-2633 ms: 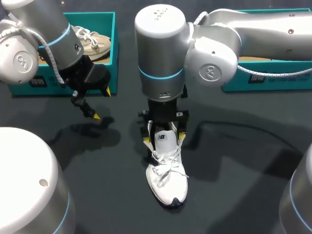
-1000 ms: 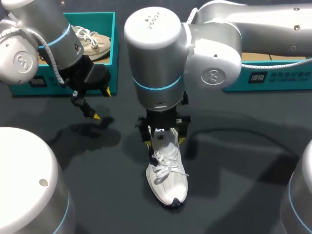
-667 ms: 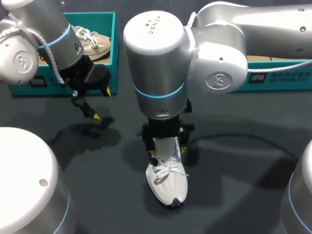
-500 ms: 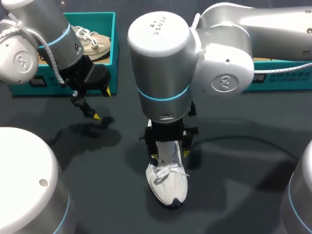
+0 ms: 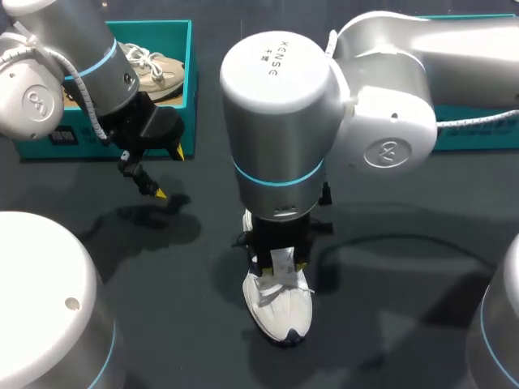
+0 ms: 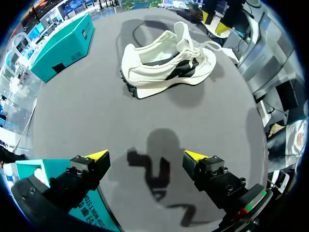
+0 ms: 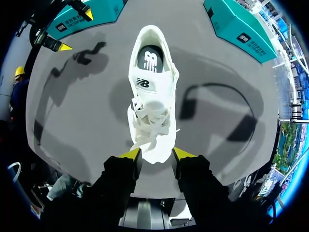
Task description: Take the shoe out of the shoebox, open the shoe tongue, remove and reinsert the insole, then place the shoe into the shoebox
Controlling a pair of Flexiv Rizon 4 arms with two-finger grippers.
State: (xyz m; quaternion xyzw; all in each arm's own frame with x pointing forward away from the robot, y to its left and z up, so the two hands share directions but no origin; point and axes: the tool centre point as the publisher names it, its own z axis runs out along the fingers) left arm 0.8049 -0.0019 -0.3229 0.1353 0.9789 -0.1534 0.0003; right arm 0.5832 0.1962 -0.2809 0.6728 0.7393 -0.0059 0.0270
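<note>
Since a couple of seconds ago my right arm has slid along the white sneaker (image 5: pixel 281 306) from its heel toward its toe. From above, the wrist now covers the heel, where earlier the tongue (image 7: pixel 146 83) stood up in plain sight. The sneaker itself has stayed put, and my left arm has not stirred. My right gripper (image 7: pixel 156 154) hangs at the toe end, with the laces (image 7: pixel 147 118) just ahead of it, then the tongue, and farthest ahead the dark insole (image 7: pixel 150 60) in the heel opening; whether it grips the shoe I cannot tell. The sneaker stands upright on the dark table (image 6: pixel 87 111), outside both boxes. My left gripper (image 6: pixel 146 155) hovers wide open with nothing between its fingers, the sneaker well ahead of it and side-on. Just behind it is a teal shoebox (image 5: pixel 189 89) holding a beige shoe (image 5: pixel 158 69). A second teal shoebox (image 7: pixel 241 29) lies far ahead of my right gripper, off to one side of the heel.
</note>
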